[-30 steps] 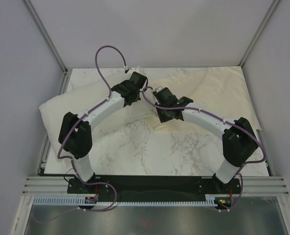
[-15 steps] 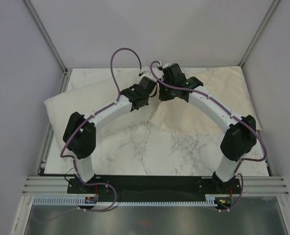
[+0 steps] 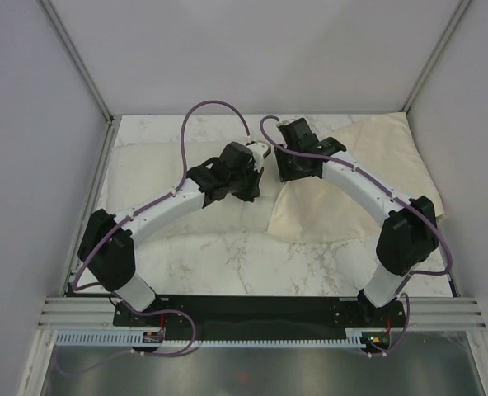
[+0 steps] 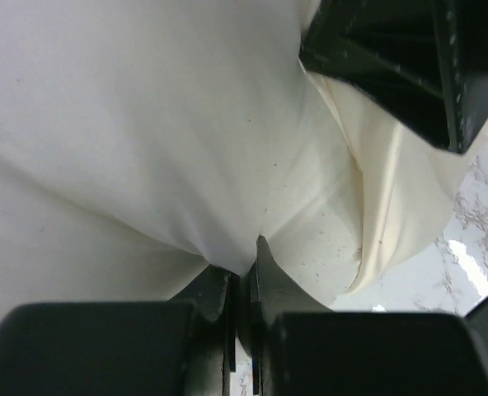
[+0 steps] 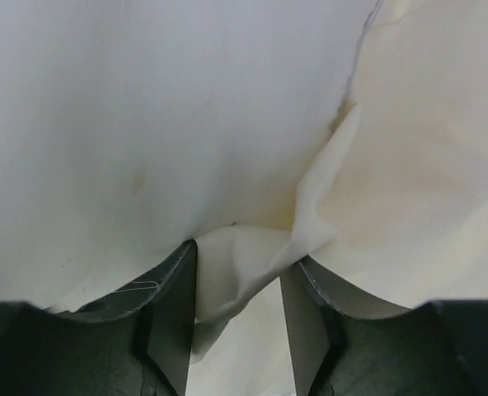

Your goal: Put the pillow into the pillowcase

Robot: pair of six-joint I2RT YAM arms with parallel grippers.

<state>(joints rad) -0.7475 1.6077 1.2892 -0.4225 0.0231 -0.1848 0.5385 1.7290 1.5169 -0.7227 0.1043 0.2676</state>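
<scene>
Item: pillow (image 3: 153, 177), off-white, plump, rectangular. It lies across the left rear of the marble counter (image 3: 227, 260), its right end meeting the pillowcase (image 3: 351, 198), which is spread wrinkled over the right rear. Whether that end sits inside the opening cannot be told. Handling, by judgement: light but bulky, soft throughout, and likely to sag when lifted by one point. The finely textured cover should give fair grip, though a pinch gathers mostly cover and the filling trails behind. Best hold: a corner or seam at the end nearest the opening, taken deep enough to catch some stuffing. Companion item: pillowcase, thin, limp, cream. It probably weighs next to nothing and falls shut unless one layer of the hem is kept lifted off the other. Best hold: the upper layer of the open edge alone. Left claw (image 4: 242, 268): pressed together, pinching a peak of the pillow's white cover, with cream cloth just beside it. Right claw (image 5: 237, 272): spread, a loose fold of pillowcase lying between the fingers, unclamped. Risk: with no firm hold on the hem, the opening may slump closed.
</scene>
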